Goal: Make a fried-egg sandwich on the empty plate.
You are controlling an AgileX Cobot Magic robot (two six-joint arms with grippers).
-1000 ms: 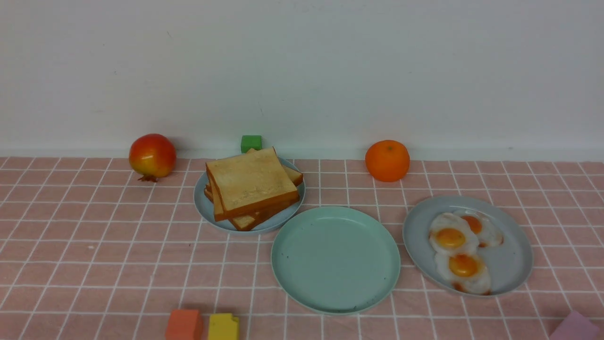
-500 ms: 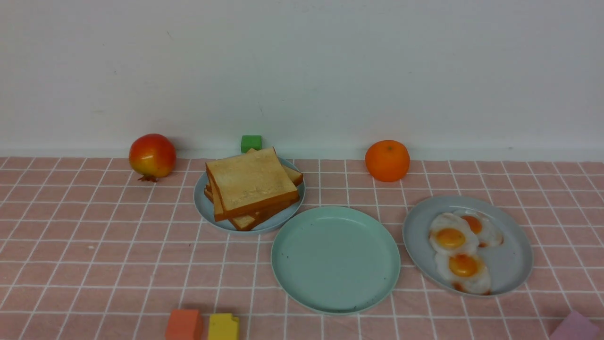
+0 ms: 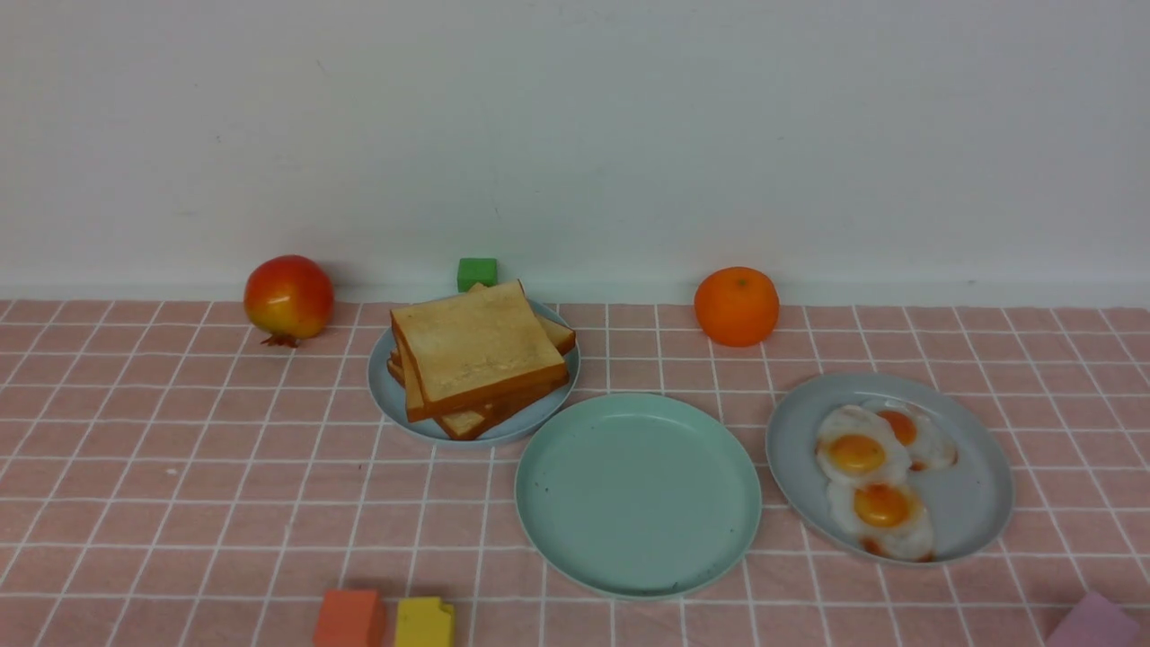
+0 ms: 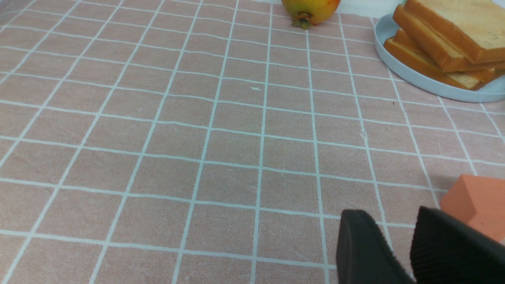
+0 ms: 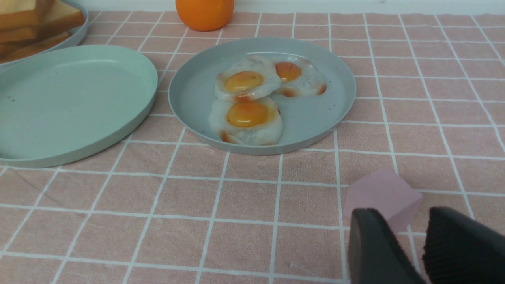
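The empty plate, mint green, lies bare at the middle of the checked cloth; it also shows in the right wrist view. A stack of toast slices rests on a grey-blue plate behind it to the left. Three fried eggs lie on another grey-blue plate to its right. No fried-egg sandwich is in view. My left gripper is open over bare cloth beside an orange block. My right gripper is open just short of a pink block. Neither gripper appears in the front view.
A pomegranate, a green block and an orange stand along the back wall. An orange block, a yellow block and a pink block sit at the front edge.
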